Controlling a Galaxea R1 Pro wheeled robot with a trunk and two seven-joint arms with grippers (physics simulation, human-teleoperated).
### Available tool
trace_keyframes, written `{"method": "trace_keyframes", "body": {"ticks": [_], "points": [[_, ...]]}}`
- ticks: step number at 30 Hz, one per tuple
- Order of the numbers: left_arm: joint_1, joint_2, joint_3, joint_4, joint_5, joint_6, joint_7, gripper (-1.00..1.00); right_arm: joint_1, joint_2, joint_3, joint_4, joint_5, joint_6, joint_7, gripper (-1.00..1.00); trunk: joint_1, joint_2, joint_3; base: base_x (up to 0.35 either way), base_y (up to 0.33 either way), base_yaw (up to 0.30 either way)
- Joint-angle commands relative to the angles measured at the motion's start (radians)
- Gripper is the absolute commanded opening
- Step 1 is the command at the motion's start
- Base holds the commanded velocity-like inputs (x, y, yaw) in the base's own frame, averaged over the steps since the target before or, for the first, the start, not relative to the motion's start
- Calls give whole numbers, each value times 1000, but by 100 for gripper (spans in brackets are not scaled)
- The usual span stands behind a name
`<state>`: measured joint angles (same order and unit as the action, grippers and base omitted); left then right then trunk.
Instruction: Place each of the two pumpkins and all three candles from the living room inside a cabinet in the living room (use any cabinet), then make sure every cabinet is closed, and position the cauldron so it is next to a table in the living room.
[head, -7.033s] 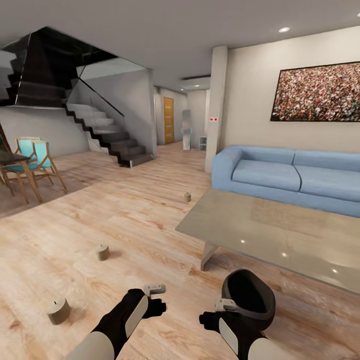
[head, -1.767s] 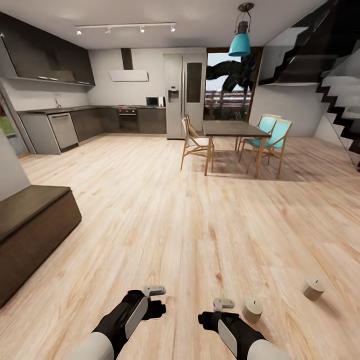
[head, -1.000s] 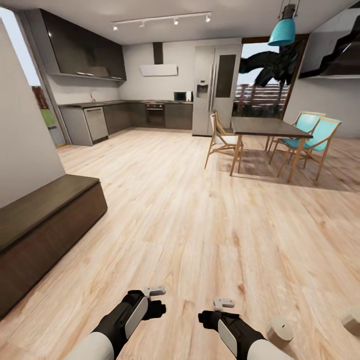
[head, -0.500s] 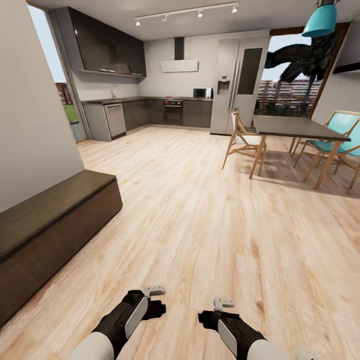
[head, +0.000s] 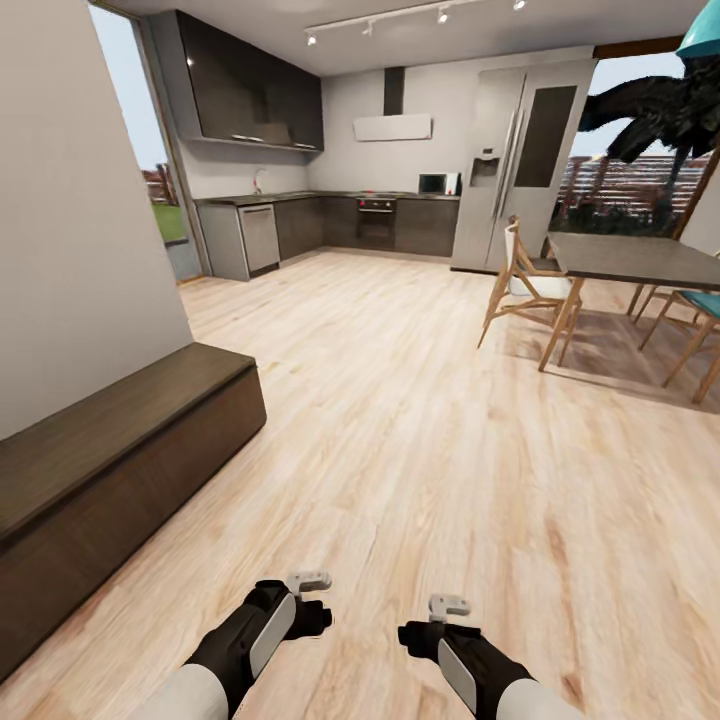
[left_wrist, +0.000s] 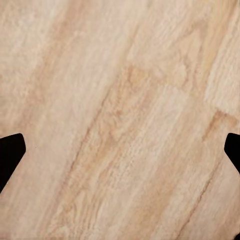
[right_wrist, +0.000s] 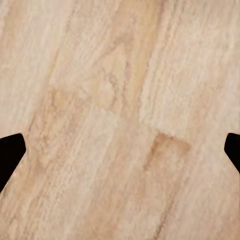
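Transit step, judged: both grippers, left (head: 312, 600) and right (head: 436, 622), hung spread wide and empty over bare floor (head: 420, 440); cabinet (head: 110, 470) lay at nine o'clock, fronts shut; next move likely facing it.

head view: high, facing forward and down over floor (head: 420, 420) toward kitchen.
wrist views: close above same floor (left_wrist: 120, 100), facing down.

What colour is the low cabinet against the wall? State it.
Dark brown wood, front and slab top alike; the cabinet shows best in the head view.
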<state>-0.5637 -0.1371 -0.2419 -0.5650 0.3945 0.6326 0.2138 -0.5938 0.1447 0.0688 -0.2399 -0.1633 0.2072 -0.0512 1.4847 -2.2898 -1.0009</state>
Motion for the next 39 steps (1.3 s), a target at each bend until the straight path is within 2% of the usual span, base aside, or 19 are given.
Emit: {"method": "trace_keyframes", "body": {"ticks": [1,7,21,32,39], "points": [[-1,1,-5,-1,11,2,9,100,0,-1,8,-3,-10,6,-5,100,0,0,-1,306,102,275],[-1,1,-5,-1,11,2,9,100,0,1,8,-3,-9,6,-7,100,0,0,-1,173,64,281],[0,0,-5,-1,11,2,9,100,0,1,7,-3,-8,4,-10,100,0,0,-1,9,2,280],[-1,0,-4,-1,10,2,9,100,2,-1,9,-3,-9,-45,-4,100,0,0,-1,0,0,31],[-1,0,-4,-1,10,2,9,100,2,-1,3,-14,-17,-40,-9,100,0,0,-1,0,0,10]]}}
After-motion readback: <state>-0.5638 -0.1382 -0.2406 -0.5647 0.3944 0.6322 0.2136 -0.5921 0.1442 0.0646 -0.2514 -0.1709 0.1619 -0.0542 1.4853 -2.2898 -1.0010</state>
